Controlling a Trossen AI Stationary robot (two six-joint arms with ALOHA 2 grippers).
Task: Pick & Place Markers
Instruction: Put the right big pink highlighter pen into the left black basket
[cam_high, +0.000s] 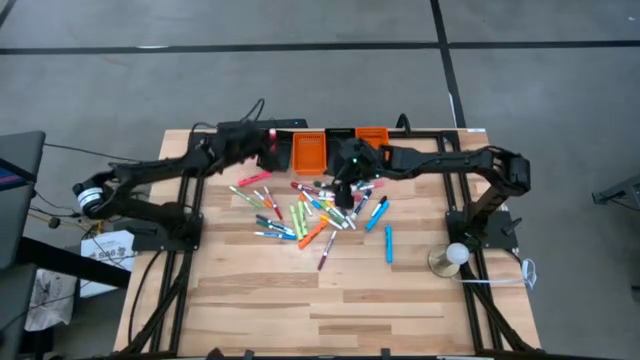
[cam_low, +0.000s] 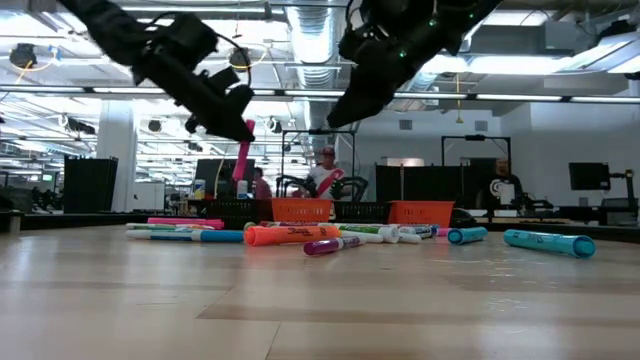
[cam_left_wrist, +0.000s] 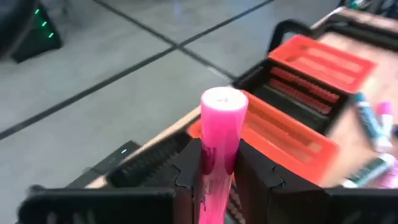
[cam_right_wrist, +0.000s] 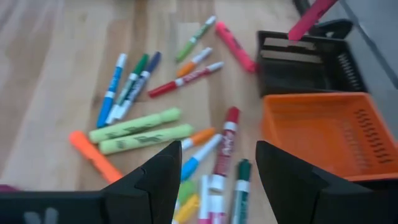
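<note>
Many coloured markers (cam_high: 315, 210) lie scattered flat on the wooden table, in front of a row of orange and black bins. My left gripper (cam_high: 268, 140) is over the black bin (cam_left_wrist: 155, 163) at the row's left end, shut on a pink marker (cam_left_wrist: 221, 127). My right gripper (cam_right_wrist: 211, 180) hovers open above the pile (cam_right_wrist: 186, 124), near its far side, touching nothing. In the low view the pink marker (cam_low: 243, 150) hangs below the left gripper (cam_low: 215, 100), well above the table. My left gripper pinches the pink marker between its two fingers (cam_left_wrist: 186, 165), on the lower part of its barrel (cam_left_wrist: 214, 158). The marker is lifted clear and stands roughly along the fingers, its free end (cam_left_wrist: 224, 99) pointing away from the wrist. In the low view it hangs slanting downward.
An orange bin (cam_high: 308, 152) stands next to the black one, then another black bin (cam_high: 340, 140) and a second orange bin (cam_high: 372, 135), all along the far edge. A white round object on a base (cam_high: 452, 257) sits near the right edge. Bare wood lies toward the near edge. People stand in the room behind.
</note>
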